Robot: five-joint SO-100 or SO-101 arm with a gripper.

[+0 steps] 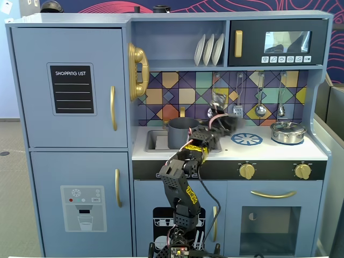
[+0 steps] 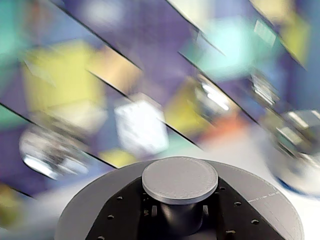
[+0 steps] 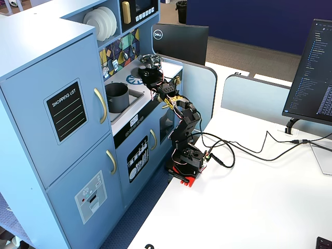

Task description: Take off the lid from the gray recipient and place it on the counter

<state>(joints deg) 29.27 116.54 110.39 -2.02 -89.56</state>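
Observation:
My gripper (image 2: pixel 180 216) is shut on the knob (image 2: pixel 180 179) of the matte dark gray lid (image 2: pixel 270 205), with a black jaw on each side of the knob's stem. In a fixed view the gripper (image 1: pixel 219 123) holds the blurred lid (image 1: pixel 232 123) in the air above the white counter (image 1: pixel 269 151), right of the gray recipient (image 1: pixel 180 132). The recipient stands open in the sink, without a lid. It also shows in the other fixed view (image 3: pixel 117 97), left of the gripper (image 3: pixel 151 78).
A shiny silver pot (image 1: pixel 288 131) with its own lid stands at the counter's right end, blurred in the wrist view (image 2: pixel 300 150). A blue burner print (image 1: pixel 246 139) lies between it and the sink. Utensils (image 1: pixel 260 110) hang on the tiled back wall.

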